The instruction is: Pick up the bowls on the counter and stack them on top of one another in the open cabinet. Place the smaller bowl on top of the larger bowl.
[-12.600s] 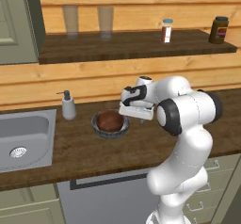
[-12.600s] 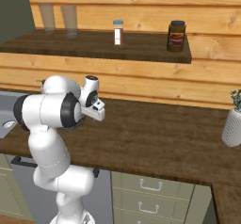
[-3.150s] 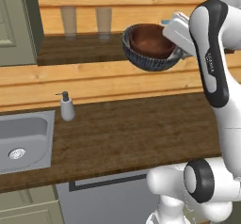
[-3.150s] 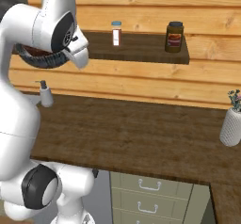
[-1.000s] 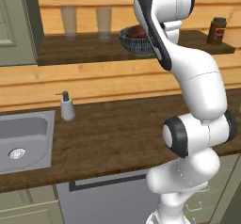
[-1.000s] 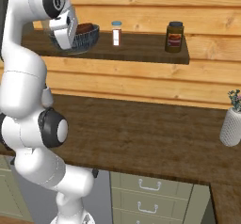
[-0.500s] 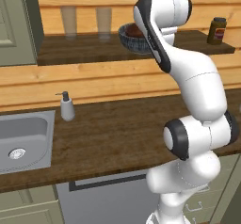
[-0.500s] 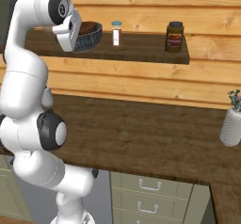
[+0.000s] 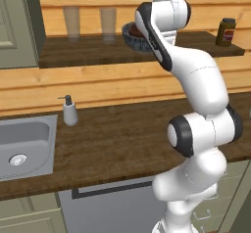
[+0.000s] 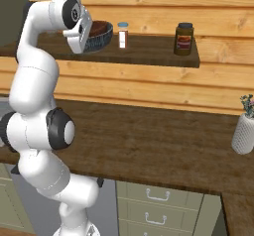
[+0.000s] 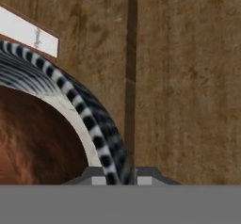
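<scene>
Dark finger tips of the gripper (image 11: 120, 173) pinch the ribbed rim of the larger bowl (image 11: 92, 119), one tip inside the pale wall and one outside, so the fingers are clenched on that rim. The smaller bowl (image 11: 33, 140) sits nested inside it, its reddish-brown inside showing against the pale speckled wall. Seen from the base, the two bowls rest together on the shelf of the open cabinet (image 9: 93, 56), the grey bowl's ribbed side visible just left of the arm in the left base view and beside the hand in the right one, with a small white bottle (image 10: 123, 34) just to its right and a dark jar (image 10: 184, 38) further along. Two drinking glasses (image 9: 71, 20) stand to the bowls' left, near the grey-green door (image 9: 17, 24). I judge the stacking itself done and the placing step nearly over: the bowls look down on the shelf or very close to it, though whether the base touches the wood cannot be told. What remains calls for opening the fingers and drawing the hand back and up without dragging the rim or nudging the bottle. Against the picture of half a second ago little differs; the bowls sit at about the same spot on the shelf, while the counter (image 9: 112, 134) below holds the soap dispenser (image 9: 70, 111) and sink (image 9: 24, 144) as before.
</scene>
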Motion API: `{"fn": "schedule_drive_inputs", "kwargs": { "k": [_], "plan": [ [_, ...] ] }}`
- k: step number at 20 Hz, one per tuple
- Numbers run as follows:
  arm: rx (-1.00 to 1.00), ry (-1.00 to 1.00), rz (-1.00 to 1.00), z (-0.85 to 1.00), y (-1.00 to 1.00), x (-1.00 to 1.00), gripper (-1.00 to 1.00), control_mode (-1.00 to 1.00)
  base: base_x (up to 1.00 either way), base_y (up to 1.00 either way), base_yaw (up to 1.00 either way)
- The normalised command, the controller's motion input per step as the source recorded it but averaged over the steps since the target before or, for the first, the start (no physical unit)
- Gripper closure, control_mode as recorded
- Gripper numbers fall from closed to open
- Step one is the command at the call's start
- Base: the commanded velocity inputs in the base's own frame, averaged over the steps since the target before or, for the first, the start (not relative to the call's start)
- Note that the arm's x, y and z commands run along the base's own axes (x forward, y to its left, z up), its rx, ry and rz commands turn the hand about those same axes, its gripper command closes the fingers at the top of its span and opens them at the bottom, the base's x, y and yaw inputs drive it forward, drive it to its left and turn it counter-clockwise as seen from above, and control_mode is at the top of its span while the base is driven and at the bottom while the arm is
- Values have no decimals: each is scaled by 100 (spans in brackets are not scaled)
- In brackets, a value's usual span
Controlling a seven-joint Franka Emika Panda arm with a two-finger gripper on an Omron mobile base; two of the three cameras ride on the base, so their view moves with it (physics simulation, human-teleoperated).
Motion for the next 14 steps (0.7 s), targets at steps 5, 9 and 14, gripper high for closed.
{"fn": "schedule_drive_inputs", "kwargs": {
  "k": [5,9,14],
  "plan": [
    [0,0,0,-1,1,41,100,-100,0,0,0],
    [0,0,0,-5,4,12,100,-100,0,0,0],
    [0,0,0,-45,1,0,100,-100,0,0,0]
  ]
}}
